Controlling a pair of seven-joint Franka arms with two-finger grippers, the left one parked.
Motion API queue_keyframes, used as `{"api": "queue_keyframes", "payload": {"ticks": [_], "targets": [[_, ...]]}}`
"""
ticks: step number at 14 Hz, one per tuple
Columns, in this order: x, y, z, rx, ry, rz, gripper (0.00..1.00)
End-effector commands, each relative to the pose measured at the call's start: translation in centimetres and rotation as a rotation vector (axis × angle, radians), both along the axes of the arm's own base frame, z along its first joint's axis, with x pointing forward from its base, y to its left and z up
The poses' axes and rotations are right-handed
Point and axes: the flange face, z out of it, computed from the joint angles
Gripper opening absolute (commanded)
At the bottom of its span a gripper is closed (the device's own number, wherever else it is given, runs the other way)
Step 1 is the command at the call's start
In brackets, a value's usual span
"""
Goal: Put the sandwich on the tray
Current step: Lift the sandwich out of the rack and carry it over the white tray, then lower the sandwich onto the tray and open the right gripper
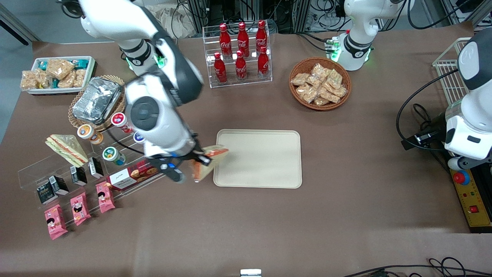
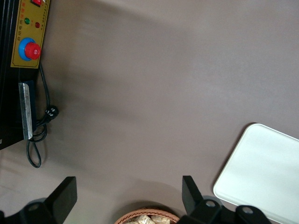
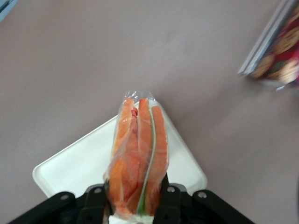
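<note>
Front view: the tool (image 1: 200,158) hangs over the bench (image 1: 346,154) at the tray's edge nearest the working arm, pinching the sandwich (image 1: 209,163) between its fingers. The sandwich is lifted clear of the bench; part of it overlaps the tray (image 1: 265,159), and the rest hangs off the rim toward the working arm's end. The tray's flat surface is bare. A second wrapped wedge (image 1: 66,148) lies well apart, on the clear shelf toward the working arm's end (not the one wanted here). A bottle rack (image 1: 240,54) and a snack basket (image 1: 319,82) stand farther from the camera than the tray.

Left wrist view: a corner of the tray (image 2: 266,172) shows against the brown bench (image 2: 140,93), with nothing on that part of it.

Right wrist view: the fingers (image 3: 96,198) press on both flat faces of the sandwich (image 3: 139,161), filling edge toward the camera, orange bands and a thin green line plain through the wrap. A corner of the tray (image 3: 79,163) lies beneath it, with open bench around.

By my judgement the carry step is in hand and the placing is not yet done. The next move calls for shifting the sandwich further over the tray's middle, lowering until it rests there, then spreading the fingers (released here, it could tip off the rim).
</note>
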Motion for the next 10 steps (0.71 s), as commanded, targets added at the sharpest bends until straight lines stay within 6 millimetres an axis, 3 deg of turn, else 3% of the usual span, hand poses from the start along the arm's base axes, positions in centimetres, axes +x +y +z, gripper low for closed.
{"api": "queue_keyframes", "payload": {"ticks": [1, 2, 6, 10], "targets": [[-0.1, 2.7, -1.8, 0.032, -0.016, -0.112, 0.37], [-0.6, 3.9, -3.3, 0.024, -0.011, -0.127, 0.37], [-0.4, 5.7, -8.3, 0.053, 0.015, -0.290, 0.37], [0.0, 6.4, -12.8, 0.078, 0.032, -0.399, 0.37]]}}
